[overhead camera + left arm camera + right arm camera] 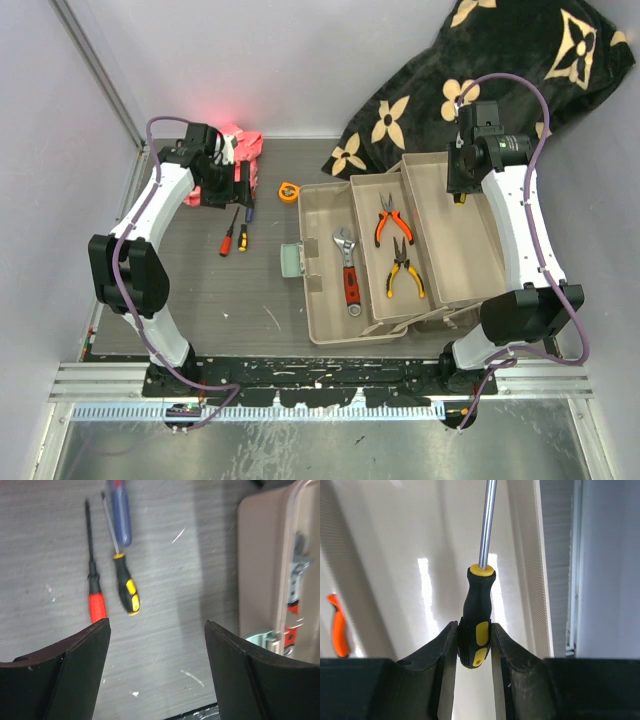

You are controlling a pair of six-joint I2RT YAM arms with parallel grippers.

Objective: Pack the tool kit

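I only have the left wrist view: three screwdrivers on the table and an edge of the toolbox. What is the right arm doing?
Observer: Its end effector is shut on a black and yellow screwdriver, over the toolbox's right tray.
Operator: Are any pliers packed?
Observer: Yes, two lie in the middle tray: orange pliers and yellow pliers.
Operator: Anything unpacked besides my screwdrivers?
Observer: A tape measure sits on the table, beside the toolbox's far left corner.
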